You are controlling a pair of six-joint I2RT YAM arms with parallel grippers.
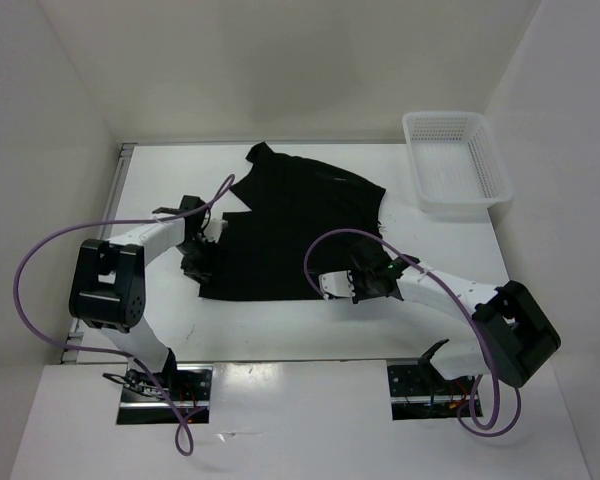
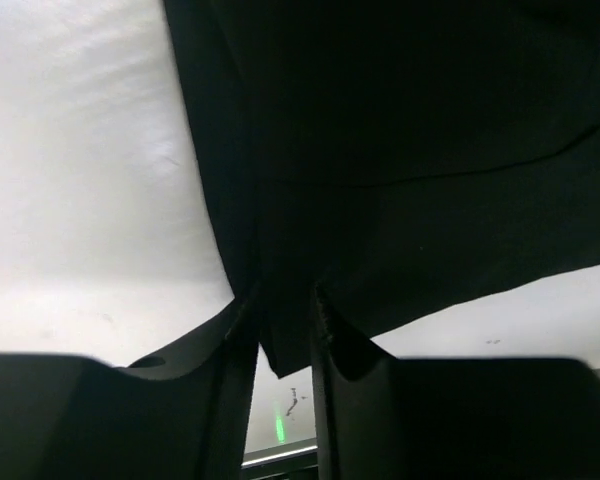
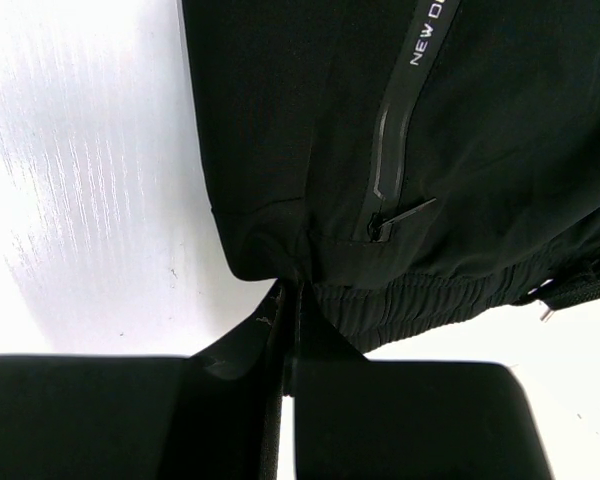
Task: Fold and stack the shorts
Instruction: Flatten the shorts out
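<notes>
The black shorts (image 1: 290, 230) lie spread over the middle of the white table. My left gripper (image 1: 200, 262) is at their left edge. In the left wrist view its jaws (image 2: 285, 295) stand a little apart, open, and a corner of the shorts (image 2: 400, 150) hangs loosely in the gap. My right gripper (image 1: 365, 283) is at the near right edge of the cloth. There the fingers (image 3: 295, 292) are pressed together, shut on the shorts (image 3: 300, 120) beside the elastic waistband (image 3: 430, 300) and a zipped pocket (image 3: 390, 160).
A white mesh basket (image 1: 455, 160) stands at the back right corner, apart from the cloth. White walls close in the table on the left, back and right. Purple cables (image 1: 40, 270) loop beside each arm.
</notes>
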